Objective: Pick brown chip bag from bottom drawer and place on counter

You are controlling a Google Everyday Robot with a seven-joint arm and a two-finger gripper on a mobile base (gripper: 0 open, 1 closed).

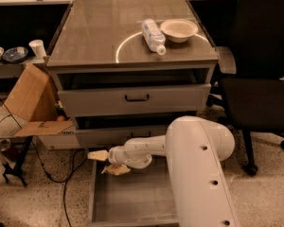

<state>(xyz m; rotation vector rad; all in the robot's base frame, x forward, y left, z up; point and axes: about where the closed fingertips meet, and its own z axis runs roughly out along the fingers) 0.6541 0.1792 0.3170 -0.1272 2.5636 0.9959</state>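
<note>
The bottom drawer (93, 195) is pulled fully open at the foot of the grey cabinet, and its inside is plain grey. My white arm reaches left over the drawer's back part. My gripper (102, 161) is at the drawer's back left corner, just above its rim. A small tan crumpled shape (116, 170) lies right under the gripper; I cannot tell whether it is the brown chip bag. No dark brown part of a bag shows. The counter (99, 37) is the glossy cabinet top with a pale ring mark.
A clear plastic bottle (153, 36) lies on the counter beside a cream bowl (179, 30). The two upper drawers (135, 98) stand slightly open. A tan cardboard box (31, 100) stands at the cabinet's left, with cables on the floor. A black chair (260, 79) stands at the right.
</note>
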